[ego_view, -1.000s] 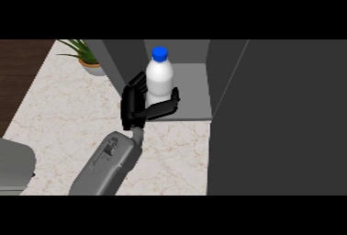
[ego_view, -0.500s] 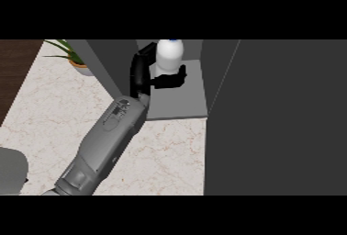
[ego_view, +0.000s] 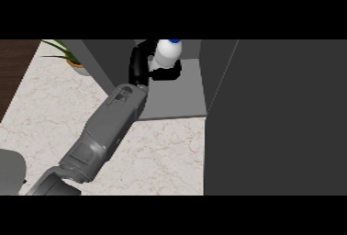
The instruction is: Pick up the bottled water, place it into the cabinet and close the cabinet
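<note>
Cabinet (ego_view: 173,98): grey box standing on the counter, its interior floor and back wall showing; largest item in view together with its door.
Cabinet door (ego_view: 284,114): wide dark panel filling the right side of the head view, swung open and standing beside the opening; judged to be the part that must be pushed shut last.
Counter (ego_view: 163,156): pale marbled top, running from the lower left up to the cabinet's front edge.
Left forearm (ego_view: 102,137): grey, coming in from the lower left and reaching across the counter into the cabinet opening.
Left hand (ego_view: 143,64): black, inside the cabinet, fingers and thumb curled round the bottle's body.
Bottled water (ego_view: 165,53): white bottle with a blue cap, tilted with its top leaning to the right, inside the cabinet near its back, held at its left side by the left hand; whether its base touches the floor cannot be told.
Potted plant (ego_view: 68,57): green leaves in a small pot, on the counter just left of the cabinet, apart from the arm.
Right hand: not in view.
Step in hand: placing, judged nearly done, with the bottle inside but not released.
Next move calls for: letting go, drawing the arm straight out, then swinging the door closed.
In the way: the forearm itself lies through the opening, so the door cannot shut until it clears; the cabinet's left wall is close beside the wrist.
</note>
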Controlling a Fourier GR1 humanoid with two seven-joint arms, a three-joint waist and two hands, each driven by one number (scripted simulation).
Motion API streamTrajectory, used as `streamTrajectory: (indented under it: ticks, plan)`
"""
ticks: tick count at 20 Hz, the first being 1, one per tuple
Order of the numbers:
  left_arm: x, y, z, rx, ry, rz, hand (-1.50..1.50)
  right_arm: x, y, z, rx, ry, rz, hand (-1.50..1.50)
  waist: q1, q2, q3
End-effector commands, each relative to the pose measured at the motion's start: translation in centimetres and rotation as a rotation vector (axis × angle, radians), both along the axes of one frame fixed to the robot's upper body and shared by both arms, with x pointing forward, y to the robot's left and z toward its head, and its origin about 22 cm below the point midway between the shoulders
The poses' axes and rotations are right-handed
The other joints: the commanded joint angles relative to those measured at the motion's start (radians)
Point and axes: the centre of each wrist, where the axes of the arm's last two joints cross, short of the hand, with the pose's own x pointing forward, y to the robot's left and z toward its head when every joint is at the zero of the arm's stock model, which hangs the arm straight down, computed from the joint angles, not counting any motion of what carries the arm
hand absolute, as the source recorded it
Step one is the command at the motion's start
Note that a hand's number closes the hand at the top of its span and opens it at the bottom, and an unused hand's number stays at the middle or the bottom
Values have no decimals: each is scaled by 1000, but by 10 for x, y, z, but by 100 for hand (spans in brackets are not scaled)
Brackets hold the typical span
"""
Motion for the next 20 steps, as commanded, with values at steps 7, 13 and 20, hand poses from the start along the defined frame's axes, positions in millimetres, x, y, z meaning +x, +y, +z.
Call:
streamTrajectory:
  ticks: [7, 13, 20]
  plan:
    - [7, 38, -18, 161, 23, 129, -150, 4, 3, -5, -11, -8, 13, -150, -6, 9, -1]
    - [5, 38, -24, 185, 46, 161, -150, -13, -10, -1, 6, 1, 14, -150, -17, 7, 0]
    - [10, 49, -18, 163, 48, 182, -150, 3, 9, -7, 19, 0, 12, -150, -8, 11, -1]
